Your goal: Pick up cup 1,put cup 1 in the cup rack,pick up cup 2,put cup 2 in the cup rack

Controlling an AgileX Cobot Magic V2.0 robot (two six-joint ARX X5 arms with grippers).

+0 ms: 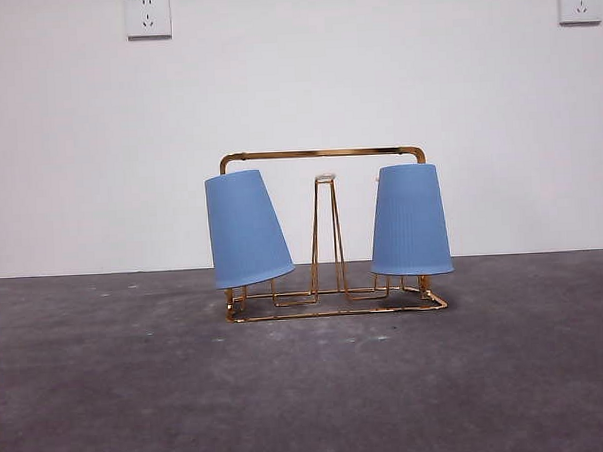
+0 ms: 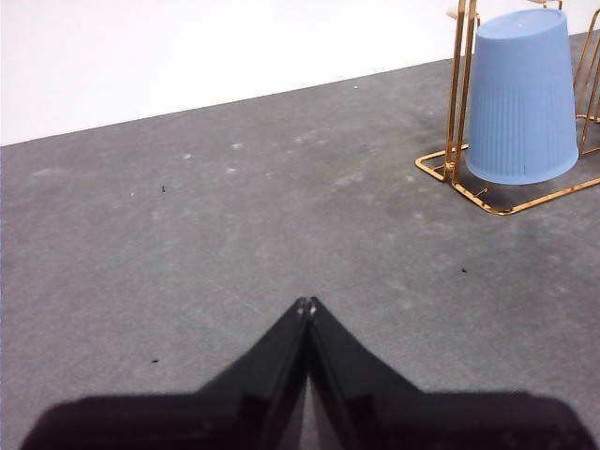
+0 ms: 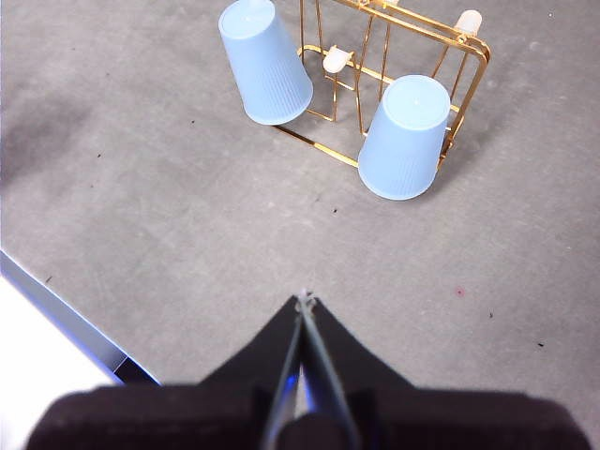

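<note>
The gold wire cup rack stands mid-table. Two blue cups hang upside down on its pegs: one on the left, tilted, and one on the right, upright. The right wrist view shows the rack from above with both cups on it. The left wrist view shows one cup on the rack's end. My left gripper is shut and empty above bare table, away from the rack. My right gripper is shut and empty, high and back from the rack.
The grey table runs to a white wall with two sockets. The table's edge shows in the right wrist view beside my gripper.
</note>
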